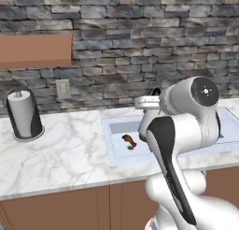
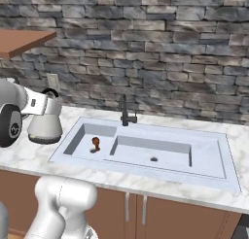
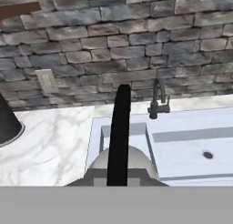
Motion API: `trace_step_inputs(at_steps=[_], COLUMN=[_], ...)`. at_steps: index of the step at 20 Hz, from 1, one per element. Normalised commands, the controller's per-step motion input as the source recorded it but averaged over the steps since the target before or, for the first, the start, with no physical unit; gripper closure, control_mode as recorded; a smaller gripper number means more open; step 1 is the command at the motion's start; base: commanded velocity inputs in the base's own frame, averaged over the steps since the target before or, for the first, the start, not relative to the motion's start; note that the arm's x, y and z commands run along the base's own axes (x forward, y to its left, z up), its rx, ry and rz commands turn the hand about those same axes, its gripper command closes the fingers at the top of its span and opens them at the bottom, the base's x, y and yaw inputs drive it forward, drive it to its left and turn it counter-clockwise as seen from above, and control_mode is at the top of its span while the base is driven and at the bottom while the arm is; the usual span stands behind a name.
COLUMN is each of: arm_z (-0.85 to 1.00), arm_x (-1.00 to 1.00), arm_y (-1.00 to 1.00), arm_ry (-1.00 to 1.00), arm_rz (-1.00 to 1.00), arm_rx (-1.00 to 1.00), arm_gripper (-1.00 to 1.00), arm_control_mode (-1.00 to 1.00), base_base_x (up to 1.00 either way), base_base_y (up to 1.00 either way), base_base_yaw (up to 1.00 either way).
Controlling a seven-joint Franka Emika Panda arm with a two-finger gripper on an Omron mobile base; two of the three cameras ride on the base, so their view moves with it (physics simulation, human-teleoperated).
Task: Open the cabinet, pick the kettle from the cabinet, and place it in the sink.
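Note:
The silver-grey kettle (image 2: 44,127) hangs by its thin black arched handle (image 3: 119,136) from my gripper (image 2: 48,100), which is shut on that handle. In the hand view the kettle's rounded body (image 3: 123,166) sits low, over the left end of the pale sink (image 3: 191,141). The sink (image 2: 214,155) is a wide basin with a divider and a slim dark faucet (image 2: 125,111) at its back. My arm covers much of the sink (image 1: 112,126) in the left base view. The reddish-brown cabinet (image 1: 35,49) shows only its lower part, up on the left (image 2: 22,41).
A grey paper towel roll (image 1: 23,114) stands on the marble counter left of the sink. A small brown object (image 2: 96,142) lies in the sink's left basin. A wall outlet (image 1: 62,89) is on the stone wall. Base cabinets (image 2: 160,213) run under the counter.

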Motion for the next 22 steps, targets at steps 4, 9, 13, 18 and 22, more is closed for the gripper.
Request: trace_step_inputs(at_steps=[4, 9, 13, 18, 22], arm_z=[-0.21, -0.13, -0.18, -0.22, -0.20], arm_x=[0.31, 0.32, 0.29, 0.25, 0.27], arm_y=[0.15, 0.09, 0.04, 0.01, 0.00], arm_ry=[0.00, 0.00, 0.00, 0.01, 0.02], arm_rz=[-0.23, -0.22, -0.22, -0.18, -0.13], arm_rx=[0.00, 0.00, 0.00, 0.00, 0.00], arm_gripper=[1.00, 1.00, 1.00, 1.00, 1.00], arm_control_mode=[-1.00, -1.00, -1.00, -1.00, -1.00], base_base_x=[0.00, 0.00, 0.00, 0.00, 0.00], base_base_y=[0.00, 0.00, 0.00, 0.00, 0.00], base_base_yaw=[0.00, 0.00, 0.00, 0.00, 0.00])
